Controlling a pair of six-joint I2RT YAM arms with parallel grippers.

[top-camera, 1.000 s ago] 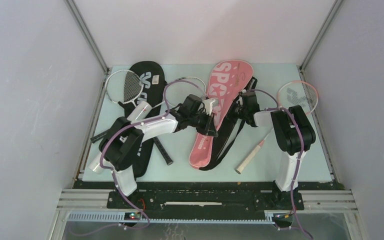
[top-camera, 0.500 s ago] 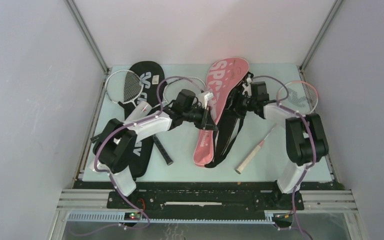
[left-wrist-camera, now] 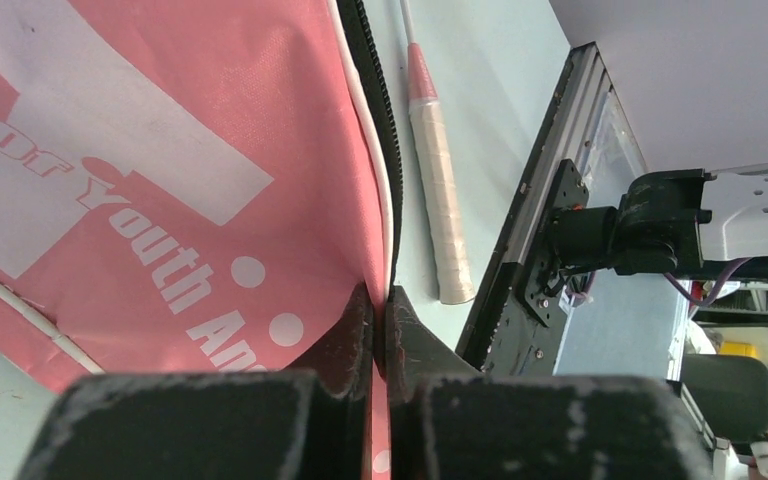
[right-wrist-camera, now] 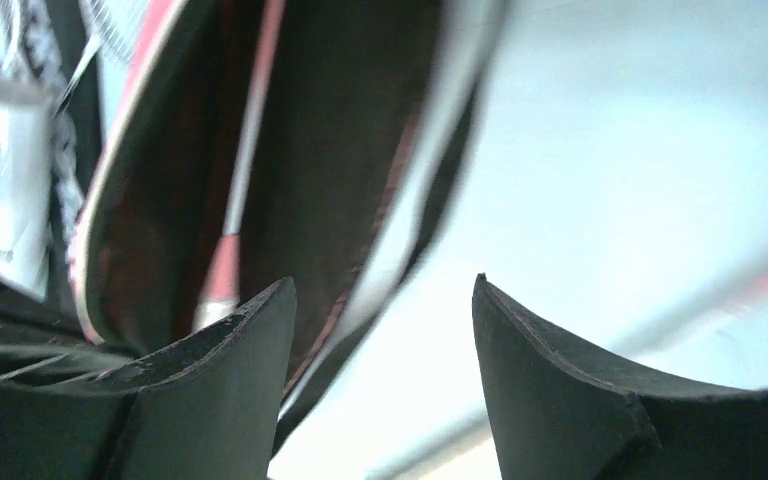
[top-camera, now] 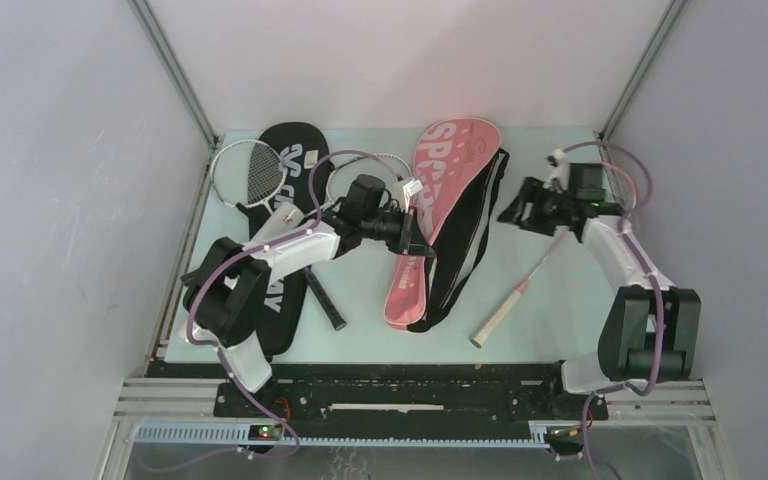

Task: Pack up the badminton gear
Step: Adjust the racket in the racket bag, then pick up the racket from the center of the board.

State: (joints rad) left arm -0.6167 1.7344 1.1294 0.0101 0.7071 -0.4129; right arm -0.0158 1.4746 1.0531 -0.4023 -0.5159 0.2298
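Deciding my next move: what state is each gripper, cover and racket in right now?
pink racket cover: on the table, edge pinched.
left gripper: shut on pink racket cover.
right gripper: open, empty.
black racket cover: flat on table.
pink racket: loose on table, uncovered.
white-framed racket: loose, lying across black racket cover.

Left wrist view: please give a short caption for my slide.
Left gripper shut on the edge of the pink racket cover, a racket handle lying beside it.
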